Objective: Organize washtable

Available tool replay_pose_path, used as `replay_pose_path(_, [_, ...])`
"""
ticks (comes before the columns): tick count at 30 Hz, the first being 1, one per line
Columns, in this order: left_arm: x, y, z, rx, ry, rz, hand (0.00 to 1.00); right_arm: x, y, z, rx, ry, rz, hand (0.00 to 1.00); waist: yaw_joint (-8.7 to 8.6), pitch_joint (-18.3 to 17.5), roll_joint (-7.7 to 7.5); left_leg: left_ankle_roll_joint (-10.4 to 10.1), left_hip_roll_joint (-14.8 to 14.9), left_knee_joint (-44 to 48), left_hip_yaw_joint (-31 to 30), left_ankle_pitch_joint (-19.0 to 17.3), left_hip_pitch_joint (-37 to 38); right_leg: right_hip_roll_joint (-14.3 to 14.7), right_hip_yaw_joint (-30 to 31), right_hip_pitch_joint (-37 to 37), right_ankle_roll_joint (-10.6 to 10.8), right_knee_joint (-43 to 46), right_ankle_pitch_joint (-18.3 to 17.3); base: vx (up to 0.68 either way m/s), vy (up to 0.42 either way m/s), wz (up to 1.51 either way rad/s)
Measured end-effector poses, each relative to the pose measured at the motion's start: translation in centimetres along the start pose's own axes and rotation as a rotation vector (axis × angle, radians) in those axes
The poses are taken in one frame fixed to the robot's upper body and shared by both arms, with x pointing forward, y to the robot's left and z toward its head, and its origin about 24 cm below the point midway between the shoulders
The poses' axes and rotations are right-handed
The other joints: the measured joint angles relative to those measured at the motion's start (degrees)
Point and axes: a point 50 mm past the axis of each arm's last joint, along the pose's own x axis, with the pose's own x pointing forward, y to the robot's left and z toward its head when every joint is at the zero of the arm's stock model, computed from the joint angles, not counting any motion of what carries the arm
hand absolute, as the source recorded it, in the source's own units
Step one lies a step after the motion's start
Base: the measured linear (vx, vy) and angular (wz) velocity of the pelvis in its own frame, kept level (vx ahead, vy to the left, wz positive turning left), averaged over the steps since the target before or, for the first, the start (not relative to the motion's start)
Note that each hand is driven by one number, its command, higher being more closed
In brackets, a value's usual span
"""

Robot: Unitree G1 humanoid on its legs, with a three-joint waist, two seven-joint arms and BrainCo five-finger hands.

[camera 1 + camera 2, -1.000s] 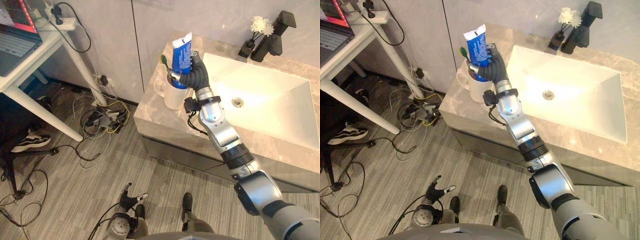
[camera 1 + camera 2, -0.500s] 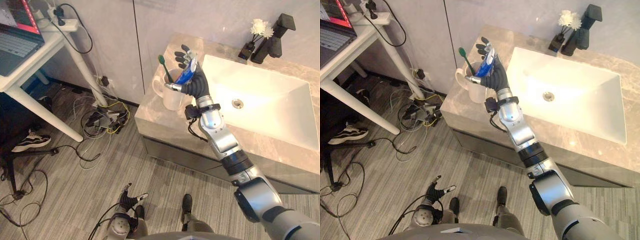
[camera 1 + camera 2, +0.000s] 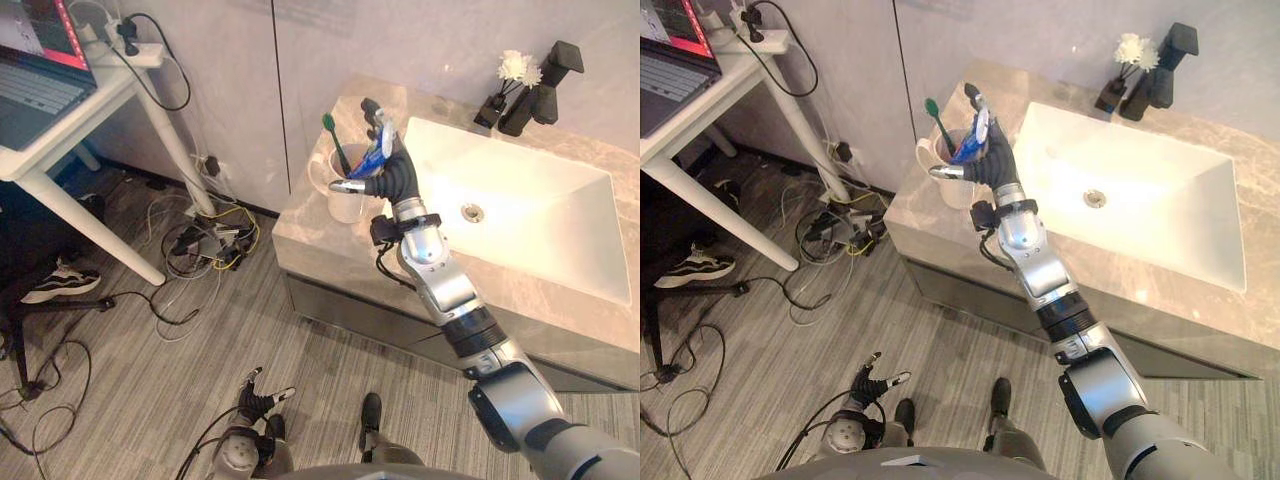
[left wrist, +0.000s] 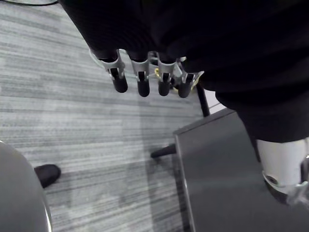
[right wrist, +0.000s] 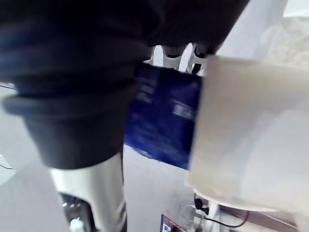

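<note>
Grey plank flooring ran along the far left, where an open laptop [image 3: 38, 68] sat above a tangle of cables [image 3: 207, 238]. Low down near the floor, the robot's left hand [image 3: 257, 399] hung idle, its fingers [image 4: 140, 83] loose and straight and holding nothing.

Further right, a marbled stone surface [image 3: 318, 236] began. On its left corner stood a white cup [image 3: 345, 197] with a green toothbrush [image 3: 333, 142] upright in it. A blue toothpaste tube [image 3: 376, 153] stood in the same cup, leaning rightward with its flat end above the rim. The right hand [image 3: 393, 178] was just beside the cup, fingers straight and spread, thumb stretched toward the cup wall. The tube rested against the open fingers; nothing was gripped.

The tube was probably light and soft, with a smooth skin that could slip, so a gentle pinch across its flat upper part would suit it. The cup looked breakable and easy to tip.

Right of the hand lay a white sink [image 3: 540, 215], then a small vase with a white flower [image 3: 517, 68] and a black faucet [image 3: 546, 84].
</note>
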Motion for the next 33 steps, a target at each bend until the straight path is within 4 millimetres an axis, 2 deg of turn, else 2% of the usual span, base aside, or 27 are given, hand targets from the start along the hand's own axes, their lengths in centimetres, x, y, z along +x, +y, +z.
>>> replay_pose_path(5, [0.0,0.0,-0.2,0.003,0.007,-0.004,0.0,0.3,-0.8,0.5,0.002,-0.023,-0.044,0.0,0.03,-0.42,-0.12,-0.01,-0.01,-0.07,0.37,0.0,1.07,0.02,0.41,0.85,-0.02,0.0,0.02,0.0,0.004,-0.04])
replay_pose_path(10, [0.0,0.0,-0.3,0.008,0.01,-0.006,0.0,1.8,-2.2,3.1,-0.006,-0.126,-0.109,0.0,-0.14,-0.51,-0.17,-0.04,0.02,-0.05,0.97,0.02,1.72,0.15,1.21,1.1,-0.15,0.01,0.19,-0.02,0.0,-0.08])
replay_pose_path(15, [-0.1,-0.3,-0.8,0.013,0.033,-0.017,0.0,2.2,-2.8,4.5,-0.041,-0.186,-0.134,0.0,-0.17,-2.24,0.0,-0.08,0.03,-0.05,0.97,0.04,1.99,0.17,1.19,1.44,-0.16,0.01,0.2,0.0,0.0,0.0])
replay_pose_path(27, [0.2,-0.4,-1.4,0.045,0.075,-0.03,0.0,2.4,-4.3,5.3,-0.09,-0.219,-0.159,0.0,-0.35,-3.55,0.06,-0.09,0.07,-0.96,1.58,0.01,3.5,0.22,1.32,2.94,-0.18,0.01,0.07,-0.01,0.0,-0.01])
replay_pose_path(33, [0.2,-0.5,-1.8,0.053,0.094,-0.038,0.0,1.7,-5.9,9.0,-0.137,-0.38,-0.173,0.0,-1.15,-4.23,0.16,-0.1,0.04,-0.91,1.98,0.01,4.21,0.27,1.67,3.17,-0.16,0.02,0.06,0.02,0.001,-0.02])
